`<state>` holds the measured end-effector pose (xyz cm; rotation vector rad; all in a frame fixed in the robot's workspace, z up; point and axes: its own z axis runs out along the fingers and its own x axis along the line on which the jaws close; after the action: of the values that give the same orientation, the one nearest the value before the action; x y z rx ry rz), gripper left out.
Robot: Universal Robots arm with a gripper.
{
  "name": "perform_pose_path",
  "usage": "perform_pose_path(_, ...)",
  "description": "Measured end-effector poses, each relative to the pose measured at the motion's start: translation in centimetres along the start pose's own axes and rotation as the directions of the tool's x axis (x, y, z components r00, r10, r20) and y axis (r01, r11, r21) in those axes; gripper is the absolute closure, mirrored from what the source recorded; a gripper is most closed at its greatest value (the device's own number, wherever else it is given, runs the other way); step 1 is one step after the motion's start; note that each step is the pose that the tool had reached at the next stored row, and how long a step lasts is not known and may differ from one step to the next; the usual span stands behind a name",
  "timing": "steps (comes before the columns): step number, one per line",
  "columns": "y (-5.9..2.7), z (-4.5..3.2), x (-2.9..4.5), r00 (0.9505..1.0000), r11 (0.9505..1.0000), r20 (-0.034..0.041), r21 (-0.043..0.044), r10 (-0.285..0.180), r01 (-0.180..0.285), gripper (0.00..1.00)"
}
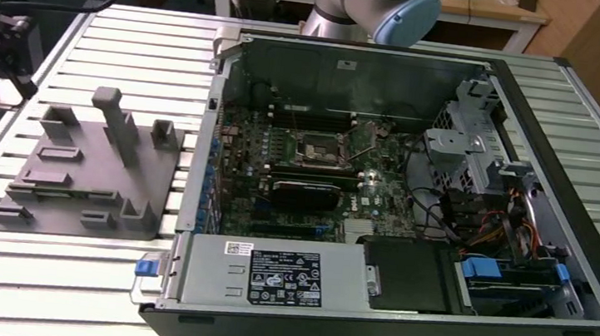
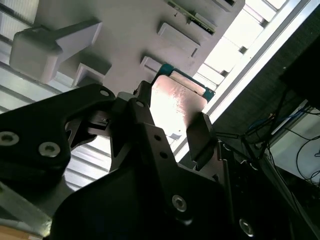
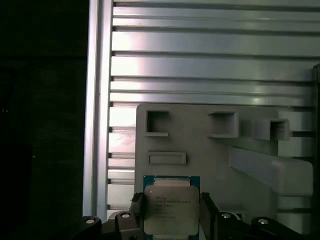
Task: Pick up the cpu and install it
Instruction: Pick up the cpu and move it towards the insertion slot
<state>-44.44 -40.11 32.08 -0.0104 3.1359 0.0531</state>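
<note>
- Saw, in the first wrist view, the gripper (image 3: 171, 202) clamped on the cpu (image 3: 171, 215), jaws pressed in from two sides.
- Found one dark finger (image 3: 207, 210) touching each side of the cpu, with no gap to spot in both wrist views.
- Placed the cpu right in the middle between the jaws, not off to one side and not poking far out in front.
- Saw it held flat and straight, its edges in line with the fingers, not tilted.
- Could pick no long side: nearly square, so much the same either way round.
- Counted just one arm (image 1: 374, 0), so had no other to weigh up.
- Looked like a small flat chip: shiny silver-white top, tiny dark print, and a thin green rim sticking out past the metal.
- Caught bright light on that top in the second wrist view.
- Found the grey fixture (image 3: 215, 150) past the jaws, behind the cpu; judged the cpu held clear of it, not resting in a pocket.
- Spotted the black socket (image 1: 319, 147) inside the open computer (image 1: 355, 78) in the exterior view, well apart from the grey fixture.
- Could tell that socket lay far from the jaws.
</note>
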Motion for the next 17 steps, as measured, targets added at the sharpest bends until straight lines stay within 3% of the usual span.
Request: perform_pose_path(17, 0.67, -4.85, -0.03, 1.0, 1.0, 0.0, 0.0, 0.0, 0.0, 0.47)
